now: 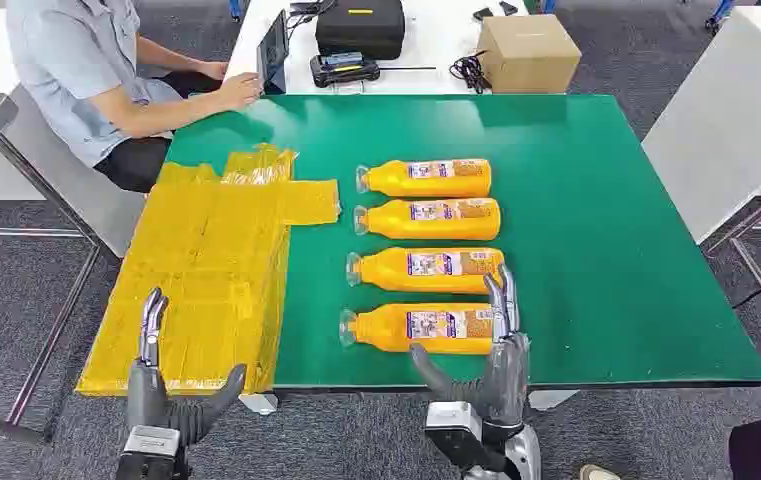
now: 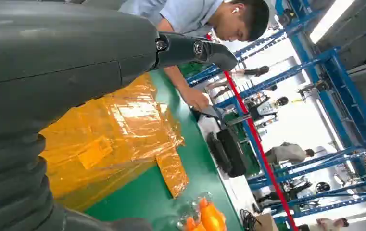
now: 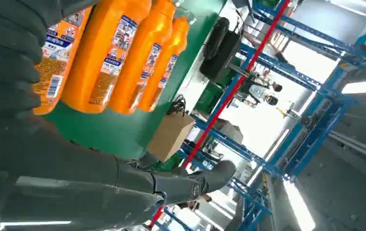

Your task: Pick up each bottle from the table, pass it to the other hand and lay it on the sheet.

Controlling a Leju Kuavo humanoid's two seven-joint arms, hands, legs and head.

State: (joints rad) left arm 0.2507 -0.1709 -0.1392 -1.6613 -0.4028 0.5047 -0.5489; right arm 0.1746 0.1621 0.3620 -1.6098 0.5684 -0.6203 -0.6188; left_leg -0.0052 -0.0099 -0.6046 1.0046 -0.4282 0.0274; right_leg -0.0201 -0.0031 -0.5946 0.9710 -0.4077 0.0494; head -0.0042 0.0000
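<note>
Bottles of orange plastic with clear caps and blue-and-orange labels, four in all, lie on their sides in a column at the centre of the head view on the green table (image 1: 606,230), caps pointing to the left of the frame: the top bottle (image 1: 426,178), the second bottle (image 1: 429,219), the third bottle (image 1: 426,270) and the lowest bottle (image 1: 418,329), each close to the next. The crinkled yellow plastic sheet (image 1: 206,270) spreads to their left, draping over the table's left and near edges. The right hand (image 1: 491,365) stands at the lower centre-right with fingers upright and thumb spread wide, holding nothing; its fingertips overlap the base end of the third bottle. The left hand (image 1: 171,385) rises at the lower left, fingers apart and empty, in front of the sheet's near edge, well apart from the bottles. A person in a blue shirt (image 1: 86,70) sits at the upper left.
</note>
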